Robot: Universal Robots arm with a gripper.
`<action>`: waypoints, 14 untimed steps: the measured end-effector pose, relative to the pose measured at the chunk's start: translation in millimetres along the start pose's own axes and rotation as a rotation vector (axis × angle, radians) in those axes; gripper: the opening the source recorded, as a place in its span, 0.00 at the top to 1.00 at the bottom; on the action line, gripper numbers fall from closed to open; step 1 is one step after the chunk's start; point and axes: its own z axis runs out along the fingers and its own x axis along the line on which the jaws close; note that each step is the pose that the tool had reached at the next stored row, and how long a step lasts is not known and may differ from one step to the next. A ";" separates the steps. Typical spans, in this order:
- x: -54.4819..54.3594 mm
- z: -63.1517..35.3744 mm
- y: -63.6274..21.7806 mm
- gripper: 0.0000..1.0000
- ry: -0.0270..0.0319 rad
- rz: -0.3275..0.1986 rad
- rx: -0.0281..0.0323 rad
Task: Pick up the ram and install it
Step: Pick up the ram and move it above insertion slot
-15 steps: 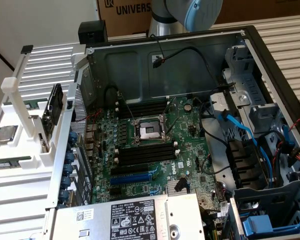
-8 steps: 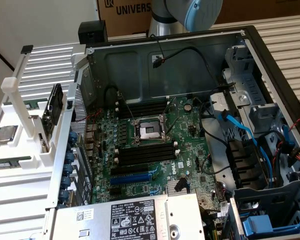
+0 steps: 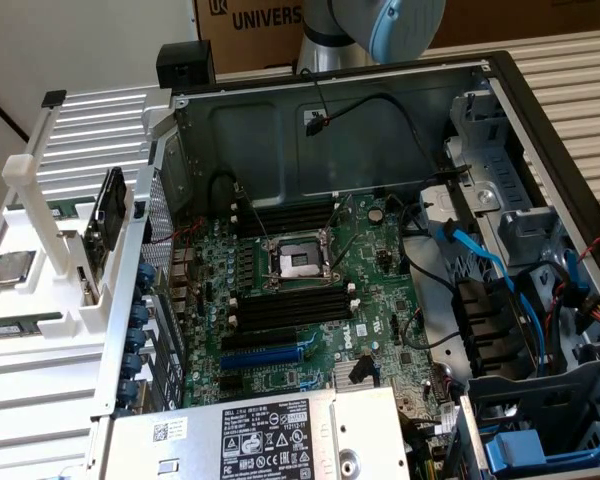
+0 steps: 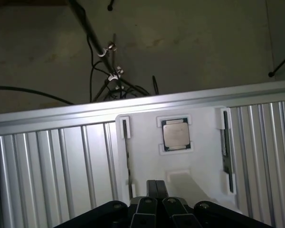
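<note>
While pincer (image 4: 157,186) hangs closed, empty | ram (image 4: 225,152) lies apart, beside it

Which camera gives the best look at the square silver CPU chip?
The wrist view: the CPU chip faces the camera squarely in its white holder. The exterior view shows the chip obliquely, at the exterior view's left.

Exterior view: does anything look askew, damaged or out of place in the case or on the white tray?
Nothing stands out. The CPU chip sits square in its pocket on the white tray, the ram stands on its edge in its groove, and the motherboard shows no damage.
</note>
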 end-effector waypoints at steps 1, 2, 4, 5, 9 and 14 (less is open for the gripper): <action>0.0 1.8 0.0 0.90 0.0000 0.000 0.0000; 0.1 3.6 -0.1 0.90 0.0000 0.000 0.0001; 0.1 7.2 -0.1 0.90 0.0000 0.000 0.0000; 0.1 9.0 -0.1 0.90 0.0000 0.000 0.0000; 0.4 16.3 -0.2 0.90 0.0000 0.000 0.0001; 0.7 25.5 -0.3 0.90 0.0000 0.000 0.0000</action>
